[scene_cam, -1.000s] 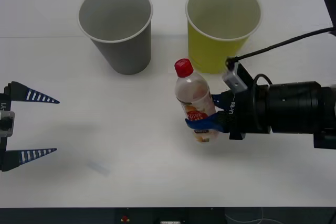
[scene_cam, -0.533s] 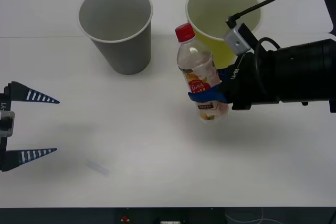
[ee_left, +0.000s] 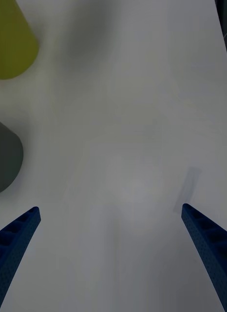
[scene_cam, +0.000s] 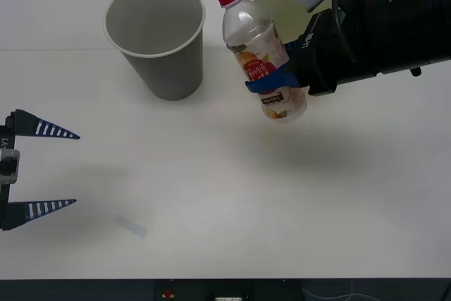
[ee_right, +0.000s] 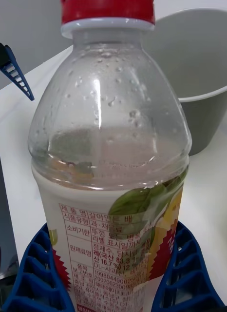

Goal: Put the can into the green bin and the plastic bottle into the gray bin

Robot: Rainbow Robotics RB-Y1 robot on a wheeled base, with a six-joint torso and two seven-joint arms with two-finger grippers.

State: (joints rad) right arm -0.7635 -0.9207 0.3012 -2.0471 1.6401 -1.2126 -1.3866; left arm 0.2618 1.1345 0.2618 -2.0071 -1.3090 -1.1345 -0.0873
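Observation:
My right gripper (scene_cam: 278, 82) is shut on the plastic bottle (scene_cam: 259, 51), a clear bottle with a red cap and red-orange label, held in the air, tilted, between the two bins. Up close the plastic bottle (ee_right: 111, 161) sits between the blue fingers (ee_right: 38, 273). The gray bin (scene_cam: 156, 33) stands upright at the back left, also seen as the gray bin (ee_right: 201, 73) behind the bottle. The green bin (scene_cam: 282, 1) is mostly hidden behind the bottle and my right arm; the green bin (ee_left: 13, 44) shows its side. My left gripper (scene_cam: 32, 168) rests open at the left edge. The can is out of view.
A white table (scene_cam: 211, 195) carries everything. A small clear scrap (scene_cam: 132, 226) lies near the front left. My right arm's black body (scene_cam: 394, 19) reaches in from the back right. The left gripper's blue tip (ee_right: 13, 70) shows far off.
My right gripper has lifted the bottle up and toward the back left, from beside the green bin to the air between the two bins. The left arm has stayed still.

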